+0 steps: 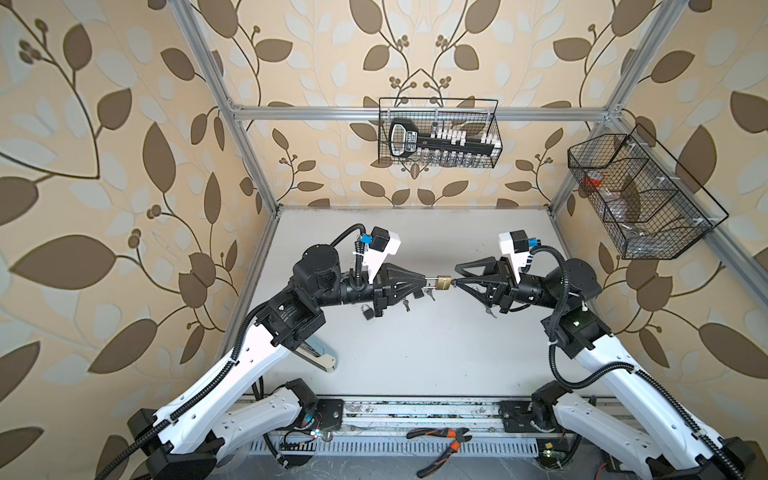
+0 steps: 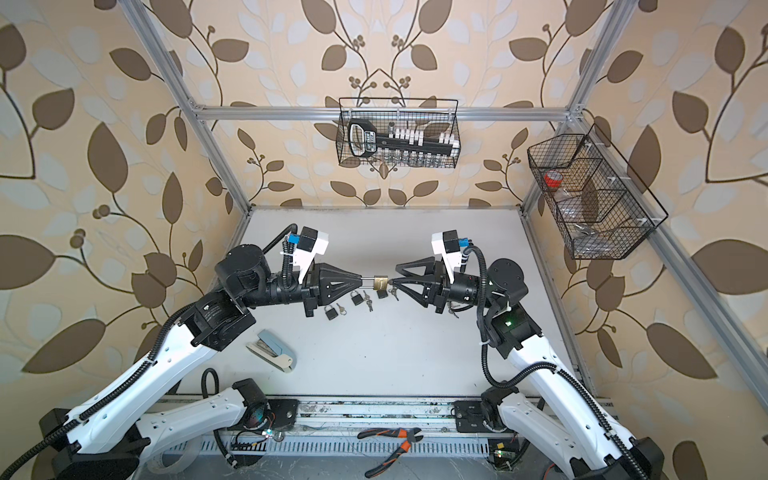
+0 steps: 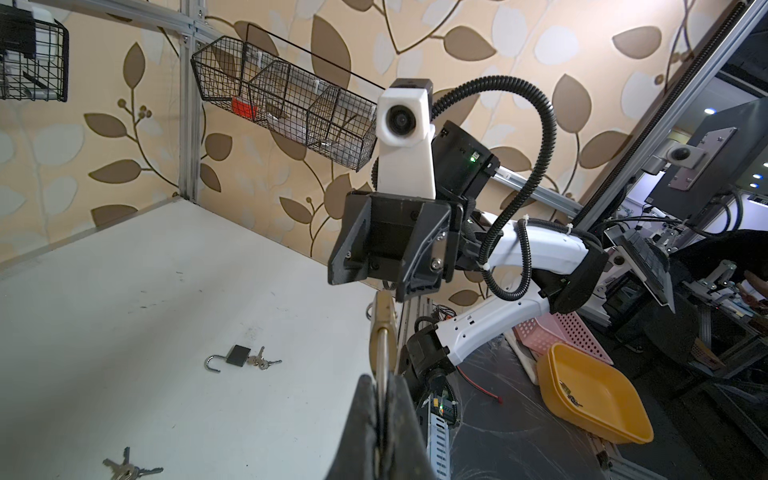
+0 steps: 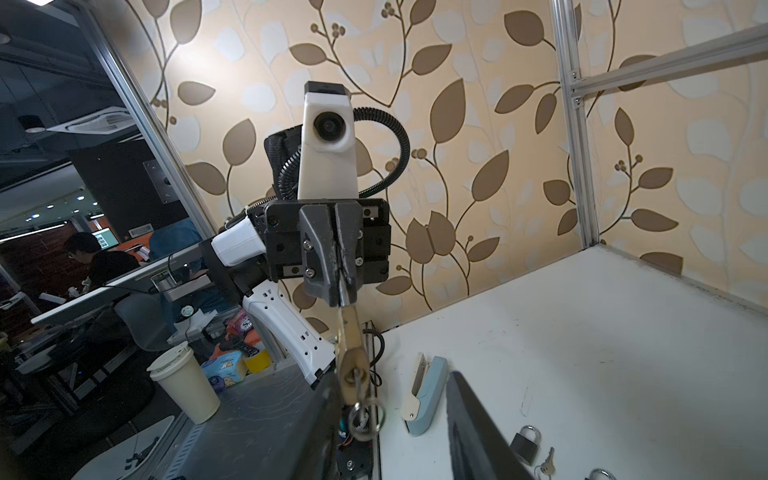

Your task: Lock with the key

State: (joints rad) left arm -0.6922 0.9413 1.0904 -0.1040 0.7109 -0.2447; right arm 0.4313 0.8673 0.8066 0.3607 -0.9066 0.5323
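A brass padlock point(image 1: 444, 283) point(image 2: 381, 283) hangs in the air above the middle of the table, between my two grippers. My left gripper point(image 1: 428, 281) point(image 3: 381, 380) is shut on its silver shackle point(image 3: 382, 365). The key point(image 4: 358, 388) sits in the keyhole at the bottom of the padlock body point(image 4: 351, 353), and its ring point(image 4: 365, 419) dangles below. My right gripper point(image 1: 456, 283) point(image 4: 395, 409) stands open around the key end. The key lies close to one of its fingers point(image 4: 328, 415); I cannot tell whether they touch.
Small black padlocks point(image 2: 331, 311) point(image 2: 356, 297) with loose keys point(image 2: 367, 302) lie on the white table point(image 2: 415, 357) under the grippers. A blue stapler point(image 2: 272, 351) lies front left. Wire baskets point(image 1: 438, 133) point(image 1: 640, 195) hang on the back and right walls. Pliers point(image 1: 442, 446) lie on the front rail.
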